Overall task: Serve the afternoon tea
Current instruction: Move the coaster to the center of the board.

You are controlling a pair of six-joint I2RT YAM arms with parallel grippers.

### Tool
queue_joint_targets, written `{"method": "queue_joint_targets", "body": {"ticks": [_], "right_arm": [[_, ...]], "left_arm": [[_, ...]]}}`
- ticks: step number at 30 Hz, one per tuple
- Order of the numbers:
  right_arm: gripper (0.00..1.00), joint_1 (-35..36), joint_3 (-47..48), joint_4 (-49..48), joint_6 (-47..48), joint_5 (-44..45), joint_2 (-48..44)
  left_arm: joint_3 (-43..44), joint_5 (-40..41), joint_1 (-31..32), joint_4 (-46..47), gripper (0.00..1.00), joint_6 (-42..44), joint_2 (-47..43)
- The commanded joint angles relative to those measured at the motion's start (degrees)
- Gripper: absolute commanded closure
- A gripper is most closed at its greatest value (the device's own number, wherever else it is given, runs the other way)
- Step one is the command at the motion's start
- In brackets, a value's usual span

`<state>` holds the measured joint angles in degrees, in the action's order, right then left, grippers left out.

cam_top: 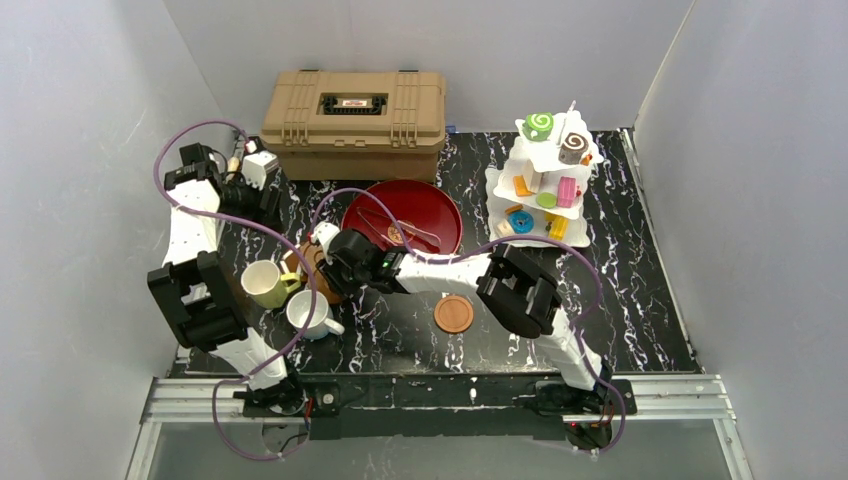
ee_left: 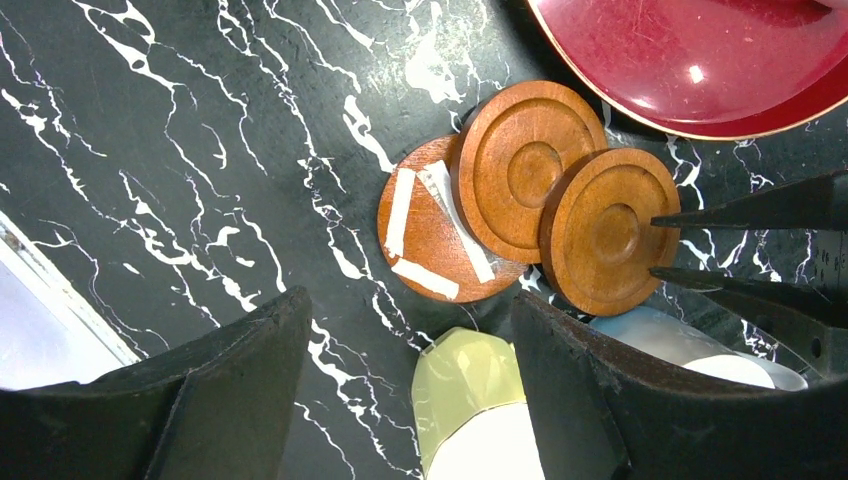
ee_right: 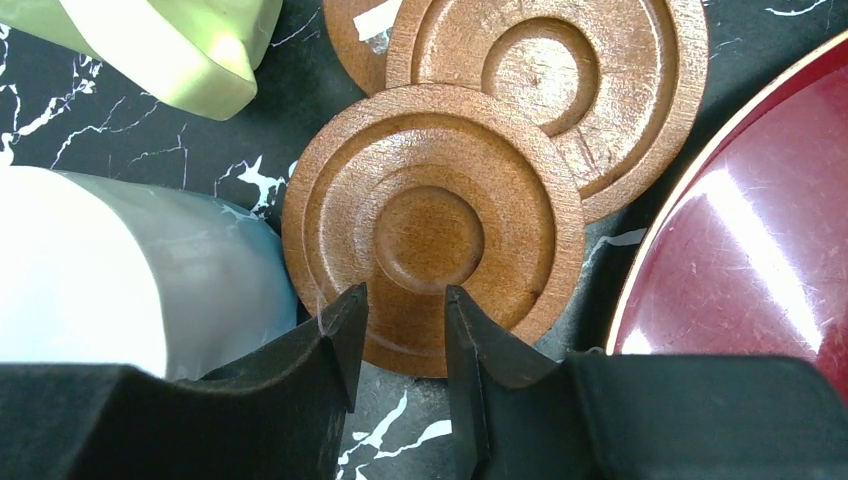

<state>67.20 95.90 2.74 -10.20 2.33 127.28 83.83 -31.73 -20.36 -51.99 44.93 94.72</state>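
A black, white-veined marble-patterned table fills the overhead view. A tan ribbed plastic toolbox sits at its 12 o'clock edge. A round, glossy red bowl sits at the centre, and a white tiered stand loaded with small colourful toy pastries stands at 2 o'clock. At 8 o'clock a pale yellow mug and a white mug sit side by side. One brown round wooden coaster lies alone at 6 o'clock. Three more overlap in a cluster between the mugs and the bowl. In the right wrist view, the nearest grooved coaster lies straight ahead at 12 o'clock. It leans partly over a second grooved coaster, with a tape-marked one behind. The white mug is just beside it at 9 o'clock and the bowl at 3 o'clock. The right gripper has reached across to it. Its jaws are partway apart, with the tips over the coaster's near rim, and they have clamped nothing. The left gripper hangs above the cluster with its jaws wide and empty. The right arm is much the nearer. The coaster is round, so no long axis matters, and the grasp probably depends on getting a finger under its raised, leaning edge.
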Motion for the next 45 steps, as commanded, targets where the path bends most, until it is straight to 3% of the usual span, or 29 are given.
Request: {"method": "queue_joint_targets", "body": {"ticks": [1, 6, 12, 21, 34, 45], "right_arm": [[0.57, 0.75, 0.86, -2.21, -0.87, 0.39, 0.08], [0.61, 1.23, 3.09, -1.59, 0.64, 0.01, 1.69], [0.84, 1.79, 3.68, -0.81, 3.29, 1.81, 3.41], [0.91, 1.82, 4.30, 0.24, 5.12, 3.52, 4.06], [0.97, 1.85, -23.38, -3.57, -1.30, 4.48, -10.88], [0.99, 1.97, -34.86, 1.35, -4.47, 6.06, -21.66]], "left_arm": [[-0.72, -0.95, -0.76, -2.02, 0.29, 0.74, -3.25], [-0.37, -1.06, -0.82, -2.17, 0.29, 0.55, -3.37], [-0.04, -1.03, -0.95, -2.39, 0.29, 0.60, -3.16], [0.28, -1.14, -0.95, -2.33, 0.29, 0.42, -2.90], [0.41, -1.58, -0.96, -2.41, 0.30, 0.37, -3.19], [0.73, -2.78, -0.96, -3.23, 0.30, 0.33, -3.76]]}}
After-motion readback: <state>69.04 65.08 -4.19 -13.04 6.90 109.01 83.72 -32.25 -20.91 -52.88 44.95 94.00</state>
